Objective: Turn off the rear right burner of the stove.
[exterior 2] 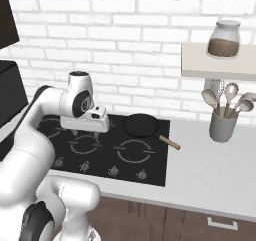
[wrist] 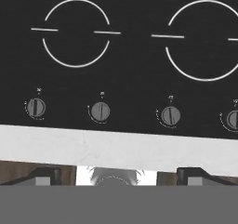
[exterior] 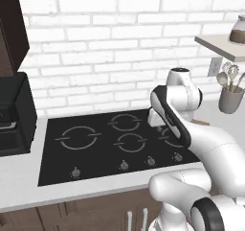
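The rear right burner (exterior 2: 141,124) lies at the back right corner of the stove (exterior 2: 100,157), as a dark round disc with a brown handle projecting toward the bare counter (exterior 2: 200,157). It appears to be covered by a pan (exterior 2: 145,126). The control knobs (wrist: 100,111) run in a row along the stove's front edge, just behind the white counter strip.

The gripper (wrist: 119,174) hovers above the middle of the stove, pointing down, with nothing between the fingers. The tips stand apart, on either side of the view's centre.

Judged step: approach the correct knob. Which knob controls the rear right burner cannot be read from the markings. Centre the fingers over the chosen knob before descending, then close squarely and rotate.

Clearance is open above the knob row. To the right, the pan handle and a utensil holder (exterior 2: 223,125) restrict lateral sweep; a black appliance (exterior: 14,112) bounds the left.
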You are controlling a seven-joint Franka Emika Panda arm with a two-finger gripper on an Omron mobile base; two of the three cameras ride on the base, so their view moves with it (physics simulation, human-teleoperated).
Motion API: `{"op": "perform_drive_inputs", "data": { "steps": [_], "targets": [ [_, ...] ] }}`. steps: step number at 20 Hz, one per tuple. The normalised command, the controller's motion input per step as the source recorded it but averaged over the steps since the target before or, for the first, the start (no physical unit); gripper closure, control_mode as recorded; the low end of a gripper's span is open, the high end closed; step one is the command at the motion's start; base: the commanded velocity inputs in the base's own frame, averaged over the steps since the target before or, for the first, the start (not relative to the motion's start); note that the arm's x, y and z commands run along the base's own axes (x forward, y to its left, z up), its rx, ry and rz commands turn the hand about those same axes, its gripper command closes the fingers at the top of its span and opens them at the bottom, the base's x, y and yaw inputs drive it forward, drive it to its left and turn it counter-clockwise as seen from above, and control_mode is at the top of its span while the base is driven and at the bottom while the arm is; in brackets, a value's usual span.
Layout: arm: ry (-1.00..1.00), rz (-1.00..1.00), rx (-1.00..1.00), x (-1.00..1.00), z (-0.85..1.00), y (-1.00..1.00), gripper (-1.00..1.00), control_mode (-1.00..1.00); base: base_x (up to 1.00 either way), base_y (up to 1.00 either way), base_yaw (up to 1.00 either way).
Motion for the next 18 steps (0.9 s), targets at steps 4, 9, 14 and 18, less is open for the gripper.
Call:
{"op": "perform_drive_inputs", "data": {
  "steps": [4, 9, 14, 18],
  "targets": [
    [0.0, -0.02, 0.01, 0.0, -0.19, -0.39, -1.0, -1.0, 0.0, 0.0, 0.0],
    [0.0, -0.03, 0.04, 0.0, -0.11, -0.41, -1.0, -1.0, 0.0, 0.0, 0.0],
    [0.0, -0.03, 0.03, 0.0, -0.11, -0.39, -1.0, -1.0, 0.0, 0.0, 0.0],
    [0.0, -0.04, 0.0, 0.0, -0.25, -0.46, -1.0, -1.0, 0.0, 0.0, 0.0]
  ]
}}
